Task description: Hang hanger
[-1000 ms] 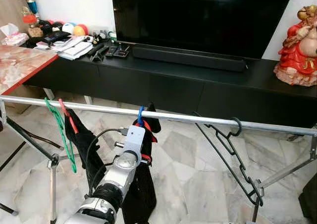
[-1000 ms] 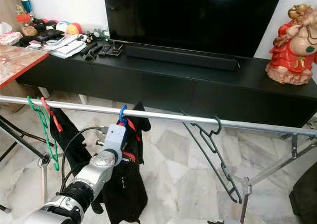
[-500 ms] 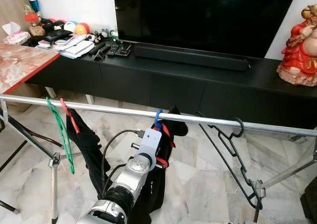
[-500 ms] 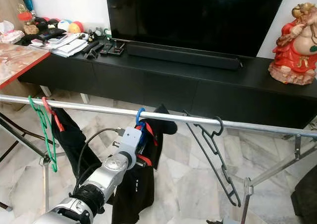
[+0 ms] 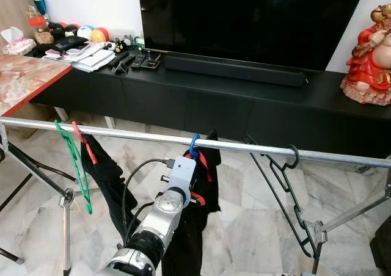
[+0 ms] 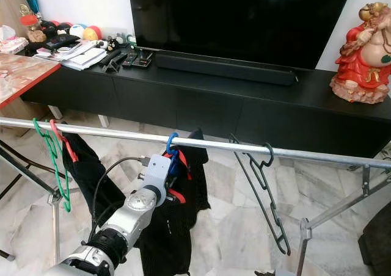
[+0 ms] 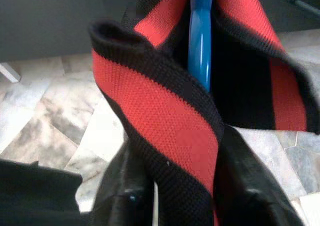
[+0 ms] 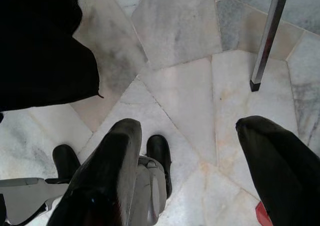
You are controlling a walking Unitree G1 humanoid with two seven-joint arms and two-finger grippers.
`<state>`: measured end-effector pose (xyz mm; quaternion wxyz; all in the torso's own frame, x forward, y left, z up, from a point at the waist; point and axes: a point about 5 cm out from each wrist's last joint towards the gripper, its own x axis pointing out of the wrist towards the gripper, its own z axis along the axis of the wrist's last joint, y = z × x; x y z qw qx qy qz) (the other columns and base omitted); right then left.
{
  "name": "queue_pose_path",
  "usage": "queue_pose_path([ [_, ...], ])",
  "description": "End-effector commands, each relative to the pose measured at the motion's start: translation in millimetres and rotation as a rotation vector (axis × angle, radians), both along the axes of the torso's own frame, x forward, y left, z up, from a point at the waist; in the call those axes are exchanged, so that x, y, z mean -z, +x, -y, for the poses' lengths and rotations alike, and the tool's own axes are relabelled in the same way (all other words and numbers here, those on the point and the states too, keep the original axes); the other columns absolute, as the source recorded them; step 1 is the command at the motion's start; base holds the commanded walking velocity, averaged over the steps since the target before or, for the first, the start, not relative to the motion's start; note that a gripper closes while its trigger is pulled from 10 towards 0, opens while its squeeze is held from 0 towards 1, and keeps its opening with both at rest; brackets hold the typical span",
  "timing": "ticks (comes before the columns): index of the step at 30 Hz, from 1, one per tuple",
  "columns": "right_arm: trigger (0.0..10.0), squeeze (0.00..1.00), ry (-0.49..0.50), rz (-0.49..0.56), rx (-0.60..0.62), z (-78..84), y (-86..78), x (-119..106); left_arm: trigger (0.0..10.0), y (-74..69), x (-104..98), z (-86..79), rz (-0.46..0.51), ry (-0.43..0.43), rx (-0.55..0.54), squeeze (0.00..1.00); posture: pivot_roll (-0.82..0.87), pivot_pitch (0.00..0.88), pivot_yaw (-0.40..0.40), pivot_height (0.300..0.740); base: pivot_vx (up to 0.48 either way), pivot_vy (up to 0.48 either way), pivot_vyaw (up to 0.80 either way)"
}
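A blue hanger (image 5: 194,143) carrying a black and red garment (image 5: 197,227) has its hook over the silver rail (image 5: 244,146) near the middle. My left gripper (image 5: 193,179) is just below the rail, shut on the garment at the hanger's neck. In the left wrist view the blue hanger (image 7: 201,41) runs up between folds of red and black fabric (image 7: 165,131), with my black fingers (image 7: 125,191) on either side of it. My right gripper (image 8: 195,151) hangs low over the floor, open and holding nothing.
A green hanger (image 5: 77,169) and a red hanger (image 5: 86,146) with a black garment hang at the rail's left end. A bare black hanger (image 5: 287,193) hangs to the right. Behind stand a black TV cabinet (image 5: 201,105) and a red figurine (image 5: 368,53). Rack legs (image 5: 64,227) stand on the marble floor.
My left gripper has carried the blue hanger and garment to the right along the rail, closer to the black hanger. The garment now hangs with its lower end a little left of the hook.
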<state>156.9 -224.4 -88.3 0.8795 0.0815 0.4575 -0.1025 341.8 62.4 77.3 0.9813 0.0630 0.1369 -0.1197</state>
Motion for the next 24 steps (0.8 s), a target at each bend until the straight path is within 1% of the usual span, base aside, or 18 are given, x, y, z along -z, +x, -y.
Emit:
queue_pose_path([
  [1, 10.0, 0.00, 0.007, -0.009, 0.021, -0.1, -5.9, 2, 10.0, -5.9, -3, -5.6, 0.031, -0.007, -0.004, 1.00, -0.08, 0.033, 0.004, 0.740, 0.000, 0.000, 0.00],
  [3, 10.0, 0.00, 0.006, -0.010, 0.019, -0.2, -6.4, 2, 10.0, -10.4, -4, -10.0, 0.045, -0.003, -0.001, 1.00, -0.08, 0.031, 0.006, 0.740, 0.000, 0.000, 0.00],
  [4, 10.0, 0.00, 0.005, -0.011, 0.018, -0.1, -6.7, 3, 10.0, -17.0, -6, -17.0, 0.059, 0.021, 0.010, 1.00, -0.07, 0.029, 0.006, 0.740, 0.000, 0.000, 0.00],
  [7, 10.0, 0.00, 0.005, -0.013, 0.017, -0.2, -7.1, 3, 10.0, -23.1, -9, -23.8, 0.077, 0.049, 0.019, 1.00, -0.07, 0.028, 0.010, 0.740, 0.000, 0.000, 0.00],
  [8, 10.0, 0.00, 0.004, -0.014, 0.017, -0.1, -7.5, 3, 10.0, -26.5, -12, -28.4, 0.087, 0.058, 0.014, 1.00, -0.06, 0.026, 0.011, 0.740, 0.000, 0.000, 0.00],
  [9, 10.0, 0.00, 0.004, -0.016, 0.016, -0.1, -7.9, 3, 10.0, -33.6, -17, -37.4, 0.104, 0.079, 0.002, 1.00, -0.06, 0.025, 0.011, 0.740, 0.000, 0.000, 0.00],
  [10, 10.0, 0.00, 0.004, -0.017, 0.016, -0.2, -8.0, 3, 10.0, -37.1, -19, -41.4, 0.110, 0.089, -0.003, 1.00, -0.05, 0.024, 0.011, 0.740, 0.000, 0.000, 0.00],
  [11, 10.0, 0.00, 0.004, -0.018, 0.014, -0.3, -8.2, 3, 10.0, -42.2, -21, -46.6, 0.117, 0.090, -0.009, 1.00, -0.05, 0.022, 0.013, 0.740, 0.000, 0.000, 0.00],
  [12, 10.0, 0.00, 0.005, -0.021, 0.010, -0.5, -8.5, 3, 10.0, -50.1, -24, -55.4, 0.125, 0.091, -0.028, 1.00, -0.05, 0.020, 0.014, 0.740, 0.000, 0.000, 0.00],
  [14, 10.0, 0.00, 0.005, -0.022, 0.008, -0.5, -8.6, 4, 10.0, -52.4, -24, -58.2, 0.128, 0.093, -0.037, 1.00, -0.05, 0.020, 0.014, 0.740, 0.000, 0.000, 0.00],
  [15, 10.0, 0.00, 0.005, -0.023, 0.006, -0.5, -8.8, 4, 10.0, -59.6, -25, -66.6, 0.146, 0.084, -0.051, 1.00, -0.05, 0.017, 0.017, 0.740, 0.000, 0.000, 0.00],
  [16, 10.0, 0.00, 0.005, -0.023, 0.006, -0.5, -8.8, 4, 10.0, -62.5, -26, -68.5, 0.146, 0.081, -0.052, 1.00, -0.05, 0.012, 0.019, 0.740, 0.000, 0.000, 0.00],
  [17, 10.0, 0.00, 0.005, -0.023, 0.007, -0.4, -9.1, 4, 10.0, -70.0, -21, -75.8, 0.140, 0.061, -0.034, 1.00, -0.05, 0.010, 0.018, 0.740, 0.000, 0.000, 0.00],
  [18, 10.0, 0.00, 0.005, -0.022, 0.007, -0.4, -9.2, 4, 10.0, -74.0, -18, -79.3, 0.135, 0.054, -0.020, 1.00, -0.05, 0.008, 0.017, 0.740, 0.000, 0.000, 0.00],
  [20, 10.0, 0.00, 0.005, -0.022, 0.007, -0.4, -9.2, 4, 10.0, -78.8, -14, -84.9, 0.121, 0.042, -0.009, 1.00, -0.05, 0.006, 0.020, 0.740, 0.000, 0.000, 0.00],
  [21, 10.0, 0.00, 0.004, -0.023, 0.006, -0.3, -9.4, 4, 10.0, -80.7, -8, -90.6, 0.102, 0.034, -0.026, 1.00, -0.04, 0.005, 0.019, 0.740, 0.000, 0.000, 0.00],
  [22, 10.0, 0.00, 0.002, -0.024, 0.005, -0.2, -9.6, 4, 10.0, -82.8, -3, -96.2, 0.077, 0.038, -0.047, 1.00, -0.04, 0.005, 0.019, 0.740, 0.000, 0.000, 0.00],
  [24, 10.0, 0.00, -0.001, -0.026, 0.003, -0.2, -9.7, 4, 10.0, -85.5, 12, -108.3, 0.018, 0.079, -0.079, 1.00, -0.04, 0.001, 0.017, 0.740, 0.000, 0.000, 0.00],
])
